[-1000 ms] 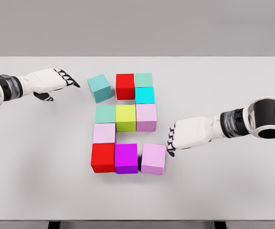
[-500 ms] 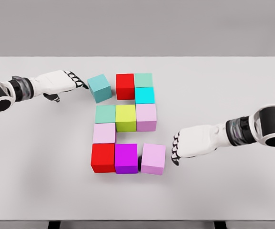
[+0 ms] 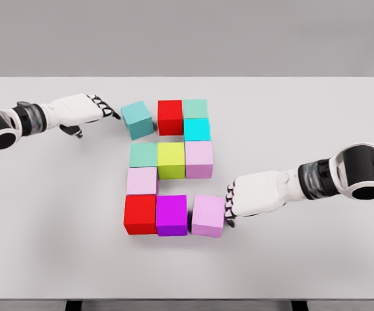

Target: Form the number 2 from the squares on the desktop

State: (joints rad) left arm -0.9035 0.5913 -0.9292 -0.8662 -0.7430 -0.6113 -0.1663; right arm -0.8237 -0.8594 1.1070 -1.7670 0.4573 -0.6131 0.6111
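Eleven coloured cubes are sitting near the middle of the white table (image 3: 316,116), forming most of a 2. Along the top, the red cube (image 3: 170,117) and the green cube (image 3: 196,108) are touching, while the teal cube (image 3: 137,119) is lying turned at an angle with a thin gap to the red one. Below the green one the cyan cube (image 3: 197,129) is leading down to the middle row of a mint cube (image 3: 144,155), a yellow-green cube (image 3: 171,160) and a pale pink cube (image 3: 199,159). A second pale pink cube (image 3: 141,181) is joining that row to the bottom row, where the lower red cube (image 3: 140,214) and the magenta cube (image 3: 172,215) are touching and the lilac cube (image 3: 209,216) is now sitting almost flush, only a sliver apart from the magenta one. Bare tabletop is stretching wide on every side, with all edges well away from the cubes. The right hand (image 3: 251,197) is pressing its loosely curled fingers (image 3: 229,206) flat against the lilac cube's right face, grasping nothing; half a second ago it was hanging clear of that cube, which was sitting slightly further right. The left hand (image 3: 76,110) is reaching with extended fingertips (image 3: 111,113) just touching the teal cube's left corner, holding nothing, and the teal cube is lying a shade nearer the red one than before.
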